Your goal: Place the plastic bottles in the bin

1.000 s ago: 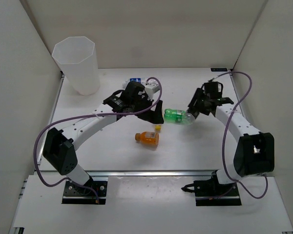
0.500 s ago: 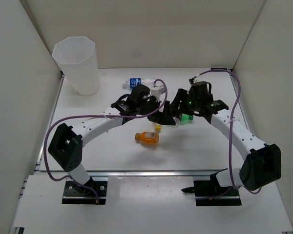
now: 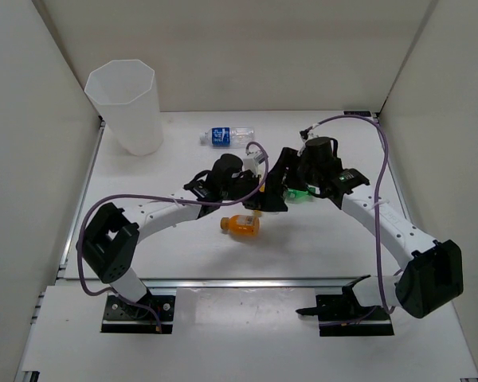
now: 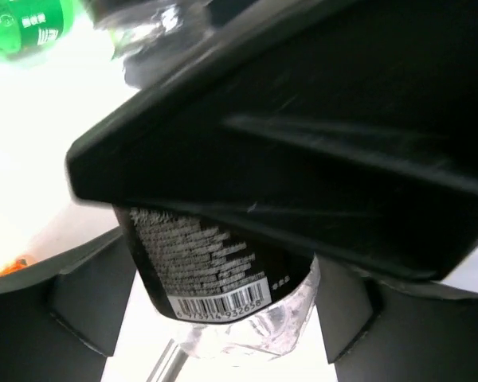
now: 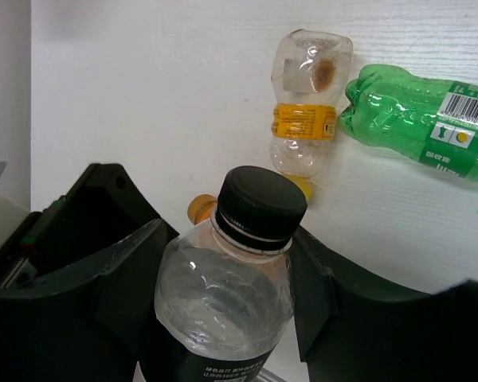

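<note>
Handover: black-capped bottle (image 5: pixel 259 203) spanning both grippers.
Clamped in right gripper (image 5: pixel 227 255), cap leading; free end between wide-spread left gripper (image 4: pixel 215 318) fingers, grip unconfirmed; bin (image 3: pixel 126 103) standing far left.

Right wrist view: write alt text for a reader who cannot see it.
The right gripper holds a clear bottle with a black cap between its fingers. Beyond it, a yellow-labelled bottle and a green bottle lie on the white table.
</note>
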Robot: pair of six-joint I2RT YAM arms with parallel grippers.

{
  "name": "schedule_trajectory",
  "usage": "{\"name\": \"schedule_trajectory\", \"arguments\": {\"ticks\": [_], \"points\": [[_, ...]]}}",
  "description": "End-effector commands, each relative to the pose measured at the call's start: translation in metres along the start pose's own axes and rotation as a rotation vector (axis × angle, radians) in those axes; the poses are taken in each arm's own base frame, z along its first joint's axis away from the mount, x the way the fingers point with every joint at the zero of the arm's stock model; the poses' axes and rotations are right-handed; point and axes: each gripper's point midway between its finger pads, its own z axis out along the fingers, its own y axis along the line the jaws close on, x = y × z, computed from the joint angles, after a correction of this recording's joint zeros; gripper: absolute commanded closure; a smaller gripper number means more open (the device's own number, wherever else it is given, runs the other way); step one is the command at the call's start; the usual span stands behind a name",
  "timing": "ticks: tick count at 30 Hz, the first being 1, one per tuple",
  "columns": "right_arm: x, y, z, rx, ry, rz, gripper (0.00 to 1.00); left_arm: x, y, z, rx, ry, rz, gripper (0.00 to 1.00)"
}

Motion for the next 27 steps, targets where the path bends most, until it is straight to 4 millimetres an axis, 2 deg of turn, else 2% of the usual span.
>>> {"name": "schedule_trajectory", "arguments": {"ticks": [1, 2, 4, 5, 6, 8, 10, 12, 13, 14, 15, 16, 18, 20, 21, 22, 23, 24, 25, 26, 27], "points": [[-0.011, 0.019, -0.01, -0.082, -0.065, 0.006, 0.77, -0.017, -0.01, -0.013, 0.033, -0.1, 0.003, 0.14], [-0.009, 0.018, -0.007, -0.077, -0.06, 0.005, 0.76, -0.019, -0.013, -0.014, 0.041, -0.105, 0.011, 0.18], [-0.001, 0.024, -0.006, -0.101, -0.032, -0.008, 0.74, -0.022, -0.009, -0.015, 0.011, -0.112, 0.018, 0.33], [0.004, 0.019, -0.001, -0.079, -0.016, -0.006, 0.73, -0.02, -0.005, -0.016, -0.01, -0.104, 0.027, 0.42], [0.001, 0.025, -0.005, -0.1, -0.028, -0.015, 0.73, -0.023, -0.012, -0.018, 0.0, -0.11, 0.054, 0.45], [0.0, 0.023, -0.006, -0.095, -0.033, -0.037, 0.73, -0.023, -0.012, -0.018, 0.003, -0.102, 0.049, 0.63], [-0.001, 0.023, -0.006, -0.097, -0.038, -0.046, 0.67, -0.026, -0.015, -0.021, 0.017, -0.107, 0.053, 0.73], [-0.001, 0.021, -0.007, -0.087, -0.036, -0.065, 0.42, -0.033, -0.016, -0.03, 0.021, -0.12, 0.064, 0.79], [-0.007, 0.017, -0.008, -0.081, -0.05, -0.073, 0.35, -0.033, -0.016, -0.036, 0.002, -0.121, 0.069, 0.8], [-0.009, 0.019, -0.012, -0.089, -0.06, -0.085, 0.16, -0.04, -0.007, -0.042, -0.046, -0.132, 0.068, 0.8], [-0.021, 0.017, -0.016, -0.093, -0.095, -0.083, 0.02, -0.045, -0.003, -0.048, -0.093, -0.143, 0.075, 0.79], [-0.031, 0.013, -0.019, -0.091, -0.124, -0.08, 0.01, -0.048, -0.002, -0.055, -0.118, -0.152, 0.1, 0.81], [-0.051, 0.01, -0.029, -0.088, -0.187, -0.093, 0.01, -0.069, 0.008, -0.074, -0.21, -0.196, 0.108, 0.87], [-0.081, 0.011, -0.043, -0.08, -0.27, -0.109, 0.01, -0.088, 0.019, -0.092, -0.252, -0.241, 0.111, 0.87], [-0.091, 0.005, -0.049, -0.067, -0.291, -0.105, 0.01, -0.111, 0.027, -0.11, -0.295, -0.309, 0.111, 0.86], [-0.102, -0.001, -0.056, -0.046, -0.32, -0.107, 0.01, -0.123, 0.039, -0.127, -0.348, -0.338, 0.104, 0.88], [-0.104, -0.004, -0.061, -0.034, -0.331, -0.103, 0.01, -0.14, 0.051, -0.143, -0.43, -0.392, 0.088, 0.9], [-0.113, -0.008, -0.068, -0.021, -0.369, -0.116, 0.01, -0.165, 0.06, -0.168, -0.492, -0.466, 0.084, 0.93], [-0.113, -0.014, -0.069, -0.015, -0.378, -0.113, 0.01, -0.184, 0.074, -0.19, -0.552, -0.517, 0.079, 0.94], [-0.11, -0.029, -0.068, 0.014, -0.369, -0.095, 0.01, -0.201, 0.085, -0.209, -0.592, -0.562, 0.062, 0.94], [-0.114, -0.037, -0.075, 0.033, -0.39, -0.083, 0.01, -0.218, 0.086, -0.223, -0.625, -0.603, 0.067, 0.94]]}}
